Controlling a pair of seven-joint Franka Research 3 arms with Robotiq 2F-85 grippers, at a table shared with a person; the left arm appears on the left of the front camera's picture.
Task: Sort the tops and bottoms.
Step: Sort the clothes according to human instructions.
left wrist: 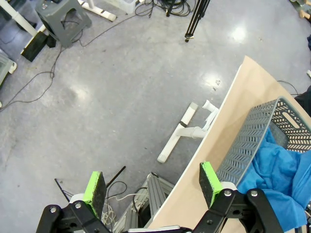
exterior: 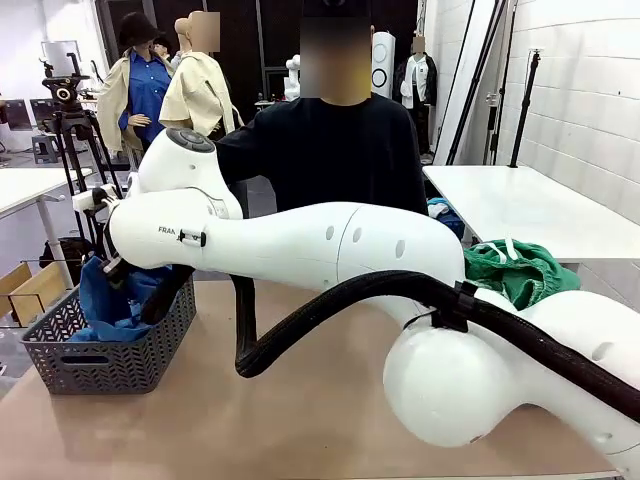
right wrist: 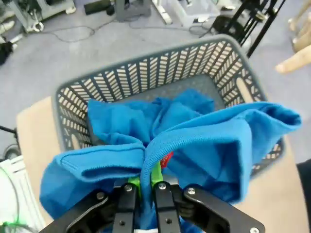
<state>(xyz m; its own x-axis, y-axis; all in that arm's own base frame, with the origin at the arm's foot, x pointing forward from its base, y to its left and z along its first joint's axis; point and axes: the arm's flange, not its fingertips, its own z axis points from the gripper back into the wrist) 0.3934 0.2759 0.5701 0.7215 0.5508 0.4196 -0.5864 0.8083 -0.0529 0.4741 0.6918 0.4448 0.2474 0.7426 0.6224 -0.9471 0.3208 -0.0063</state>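
At the bottom centre of the right wrist view, the right gripper (right wrist: pixel 146 182) had its jaws pinched on a fold of the blue garment (right wrist: pixel 194 145), the green pads almost buried in the cloth. The fabric looked like a soft, matte knit with a ribbed edge curving up from the pinch; it draped in loose folds over the grey basket (right wrist: pixel 146 73), which sat in the upper half of that frame. In the front view the basket (exterior: pixel 110 360) stood at lower left on the tan table (exterior: pixel 250 420), the blue cloth (exterior: pixel 115 300) heaped in it.

The left gripper (left wrist: pixel 153 187), at the bottom of its own view, had its jaws spread wide with nothing between them, beside the table edge over the grey floor.

The green shorts (exterior: pixel 515 270) lay crumpled at mid right of the front view, a white drawstring showing, behind the white arm.

Such garments likely handle as light, limp and non-slippery; a pinch on a bunched fold or hem should hold, though cloth may trail and catch on the basket's herringbone-slotted plastic wall.

A person in a black top (exterior: pixel 330 150) stood at upper centre.
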